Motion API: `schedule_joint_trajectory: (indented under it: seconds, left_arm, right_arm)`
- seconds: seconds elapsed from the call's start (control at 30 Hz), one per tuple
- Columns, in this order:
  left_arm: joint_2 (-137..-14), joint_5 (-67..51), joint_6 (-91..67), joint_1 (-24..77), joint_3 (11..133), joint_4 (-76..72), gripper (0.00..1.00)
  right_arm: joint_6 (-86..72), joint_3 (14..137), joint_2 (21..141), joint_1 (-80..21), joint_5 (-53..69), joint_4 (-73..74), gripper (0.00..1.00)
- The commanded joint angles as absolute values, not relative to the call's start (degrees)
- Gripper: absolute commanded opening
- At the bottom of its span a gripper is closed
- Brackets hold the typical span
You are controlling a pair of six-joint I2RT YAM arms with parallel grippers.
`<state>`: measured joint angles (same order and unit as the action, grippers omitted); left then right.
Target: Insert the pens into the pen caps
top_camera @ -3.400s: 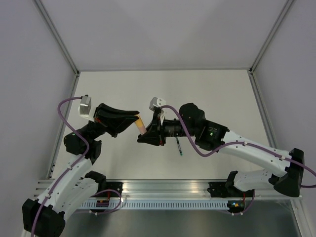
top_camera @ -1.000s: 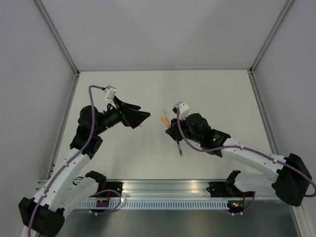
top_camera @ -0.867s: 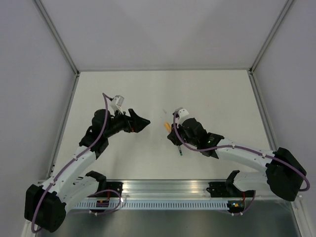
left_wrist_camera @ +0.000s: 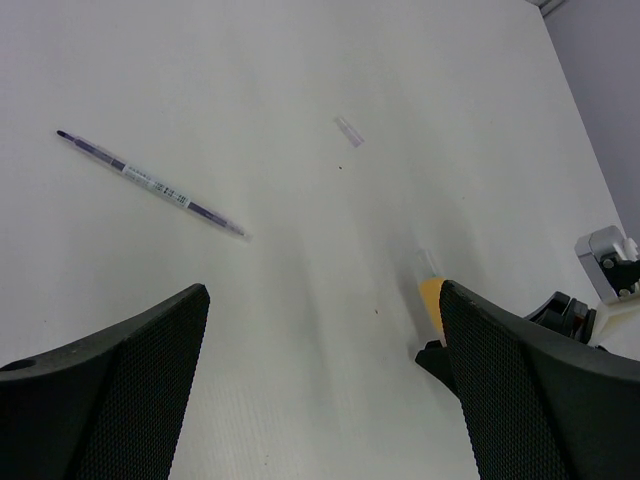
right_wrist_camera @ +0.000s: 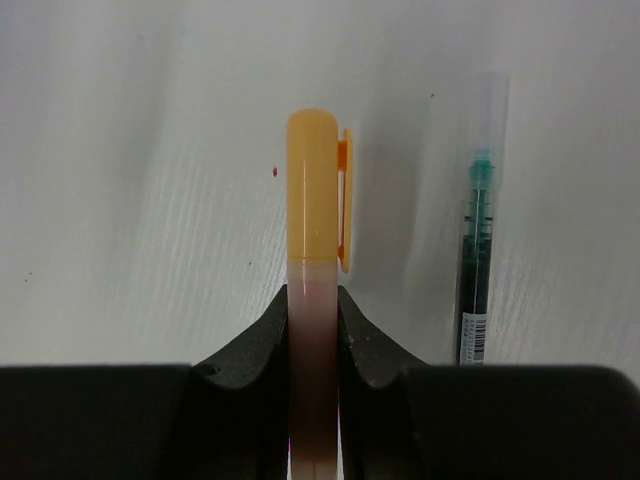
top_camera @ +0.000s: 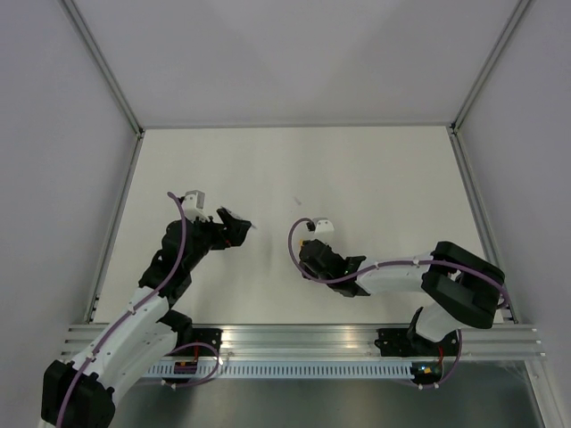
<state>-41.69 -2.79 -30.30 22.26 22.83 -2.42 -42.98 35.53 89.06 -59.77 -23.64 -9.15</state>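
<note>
In the top view the left gripper (top_camera: 236,223) hangs left of centre over the pale worktop (top_camera: 384,169). Its jaws stand wide apart with nothing between them. In its wrist view they fill the two lower corners, with bare worktop in the gap.

At the upper left of that view a thin bluish pen (left_wrist_camera: 150,185) lies slanted. A tiny clear tube (left_wrist_camera: 347,131) lies near the top centre, well apart from it.

The right gripper (right_wrist_camera: 313,300) is just right of centre in the top view, low over the worktop. Its jaws are narrow and clamped on the orange pen (right_wrist_camera: 312,345). In the right wrist view this pen runs straight up the middle of the frame. An orange cap (right_wrist_camera: 312,185) sits on its far end, clip to the right. The same cap shows at the lower right of the left wrist view.

The green pen (right_wrist_camera: 476,270) lies on the worktop near the orange pen's right side, about parallel to it and not touching. Its far end is clear.
</note>
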Motion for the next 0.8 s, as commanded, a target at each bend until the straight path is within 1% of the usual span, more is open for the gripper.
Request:
schedule_joint_trajectory:
  seconds: [0.0,0.1,0.13,0.37,0.63,0.77]
  left_arm:
    - [-41.57,-1.23,-28.56,22.41,22.94,-4.04,1.00]
    - [-41.57,-1.32,-28.56,22.41,22.94,-4.04,1.00]
    - [-41.57,-1.41,-28.65,22.50,22.94,-3.96,1.00]
    - [-41.13,-1.93,-28.74,22.41,23.03,-3.78,1.00]
    - [-40.52,-2.46,-28.74,22.41,23.03,-3.52,1.00]
    - [-40.17,-2.81,-28.57,22.50,22.94,-3.60,1.00]
  right_arm:
    - [-44.47,38.23,89.47,-61.08,-28.91,-6.86,0.19]
    - [-44.12,38.67,89.30,-61.79,-29.70,-5.89,0.22]
    - [-44.03,38.76,89.30,-62.14,-30.06,-5.37,0.25]
    - [-42.72,39.64,89.56,-63.19,-31.28,-3.25,0.31]
    - [-43.42,39.72,90.70,-63.28,-31.73,-3.87,0.32]
    - [-42.37,41.22,90.88,-63.28,-31.90,-1.68,0.32]
